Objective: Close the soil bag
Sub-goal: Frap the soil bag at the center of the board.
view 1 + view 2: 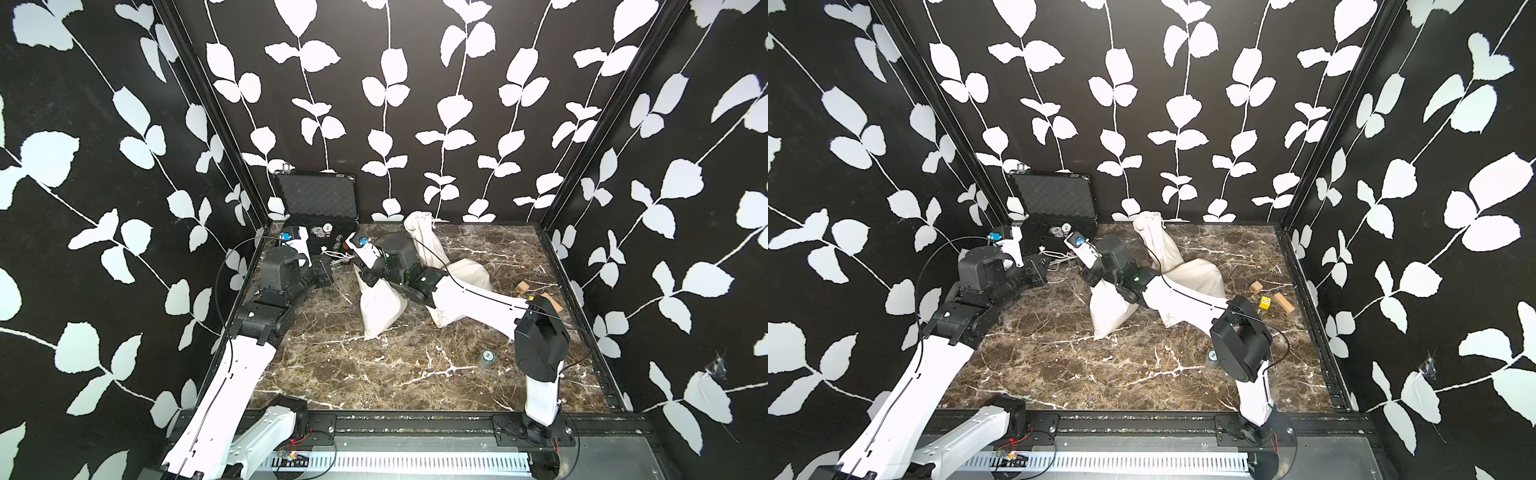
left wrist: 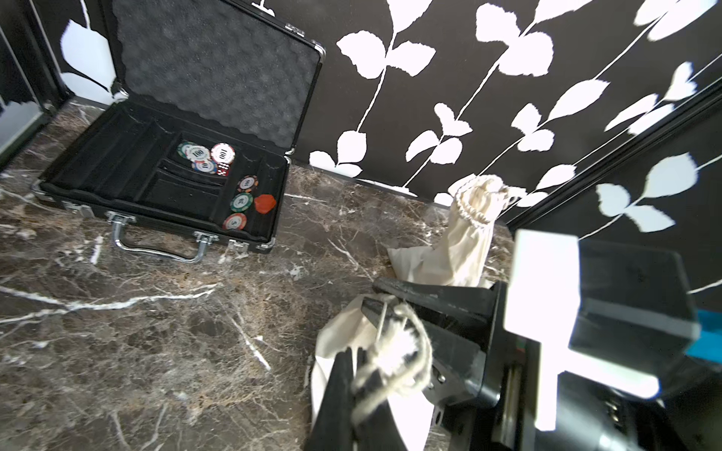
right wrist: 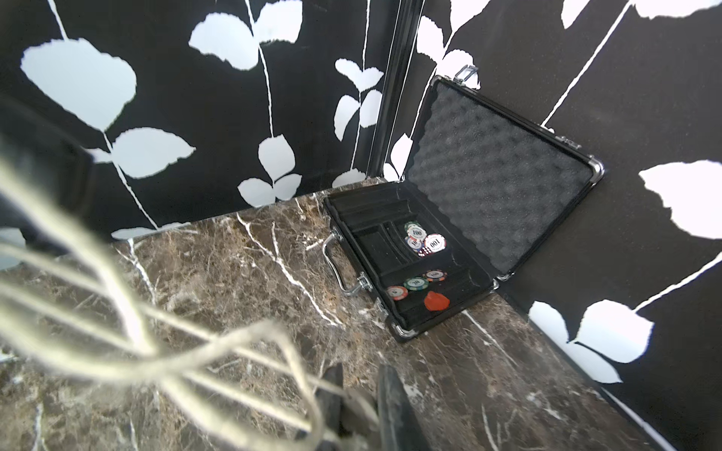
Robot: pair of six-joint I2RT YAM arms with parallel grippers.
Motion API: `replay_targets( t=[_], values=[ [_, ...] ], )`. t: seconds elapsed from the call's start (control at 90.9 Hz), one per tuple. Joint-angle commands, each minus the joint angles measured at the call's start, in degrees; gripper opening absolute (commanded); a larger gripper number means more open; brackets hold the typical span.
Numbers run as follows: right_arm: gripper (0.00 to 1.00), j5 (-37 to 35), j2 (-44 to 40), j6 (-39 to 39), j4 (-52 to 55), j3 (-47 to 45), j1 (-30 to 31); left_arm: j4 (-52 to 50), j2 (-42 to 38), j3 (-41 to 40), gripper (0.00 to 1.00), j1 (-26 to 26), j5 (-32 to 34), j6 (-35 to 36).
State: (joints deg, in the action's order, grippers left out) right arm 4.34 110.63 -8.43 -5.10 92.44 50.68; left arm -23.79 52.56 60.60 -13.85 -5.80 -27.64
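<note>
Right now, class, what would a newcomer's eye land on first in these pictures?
Black wallpaper with bold white leaves dominates all around. Mid-table lies the cream soil bag, its drawstring pinched in the left end effector. An open black case holding poker chips sits back left.

soil bag (image 1: 380, 309) right of case (image 1: 318, 195)
</note>
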Motion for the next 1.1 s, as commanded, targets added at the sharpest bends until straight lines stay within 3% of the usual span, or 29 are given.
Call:
replay_targets(
  t=[0.0,0.143,0.231,0.407,0.66,0.913,1.089],
  values=[
    [0.18,-20.13,2.71,-3.4,18.07,1.08,-12.25,2.81,-8.41,5.4,0.0,3.21,4.13,-0.82],
    [0.19,-21.11,2.32,-5.55,20.95,4.81,-12.53,3.09,-9.45,5.14,0.0,3.25,3.4,-0.83],
    [0.19,-18.17,2.38,-3.94,20.7,3.96,-12.53,3.06,-9.83,3.01,0.0,3.22,1.26,-1.17],
    [0.2,-12.89,3.7,1.75,17.13,-3.52,-11.91,3.95,-12.23,-1.95,0.0,3.26,-0.39,-2.72],
    [0.25,-11.87,1.4,9.2,6.91,-15.6,-11.7,1.74,-13.49,1.72,0.0,3.21,1.85,-0.94],
    [0.17,-18.5,1.36,2.21,13.82,-9.3,-14.68,-1.77,-14.67,1.77,0.0,3.19,1.1,0.61],
    [0.23,-13.93,-0.65,-2.13,15.42,-5.48,-15.83,-1.86,-15.82,-1.99,0.0,3.21,-3.87,0.5]
  ],
)
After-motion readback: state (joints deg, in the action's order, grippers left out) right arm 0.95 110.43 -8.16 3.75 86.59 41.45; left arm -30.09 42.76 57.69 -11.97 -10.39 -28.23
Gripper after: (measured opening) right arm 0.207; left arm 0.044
